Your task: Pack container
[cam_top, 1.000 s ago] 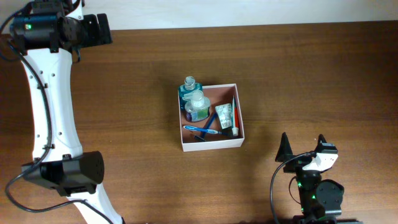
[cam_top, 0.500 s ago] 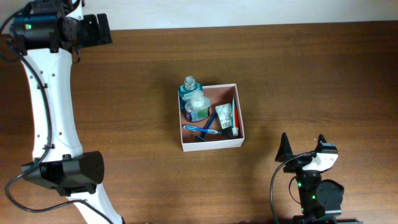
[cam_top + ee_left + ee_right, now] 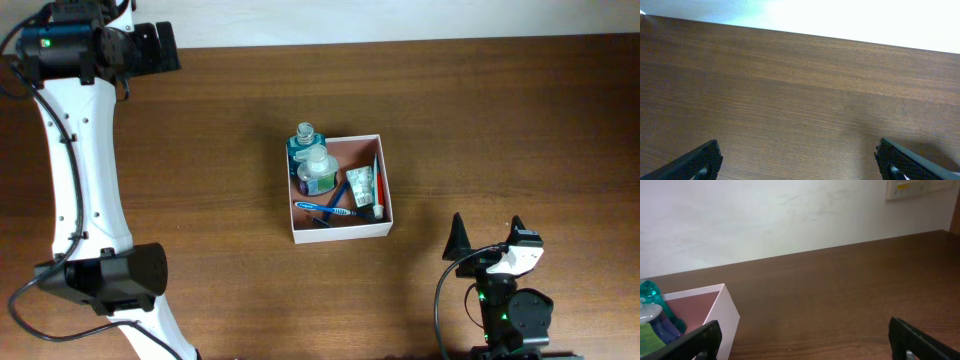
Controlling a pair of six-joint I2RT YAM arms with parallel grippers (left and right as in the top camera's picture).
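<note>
The container (image 3: 342, 232), a shallow square white-walled box with a reddish-brown inside, sits mid-table. In it stand two teal pump bottles (image 3: 306, 140), with a blue toothbrush (image 3: 325, 208) and a red tube (image 3: 362, 186) lying beside them. My left gripper (image 3: 168, 48) hovers far off at the back left corner, open, with only bare wood between its fingers (image 3: 695, 161). My right gripper (image 3: 488, 240) is open near the front edge, to the right of the box. In the right wrist view the container's wall (image 3: 722, 317) shows just past the left finger (image 3: 695, 342).
The brown wooden table (image 3: 500, 120) runs back to a white wall (image 3: 790, 215). The left arm's white links (image 3: 80, 180) stretch along the table's left side. A wall plate (image 3: 915, 187) shows at the upper right in the right wrist view.
</note>
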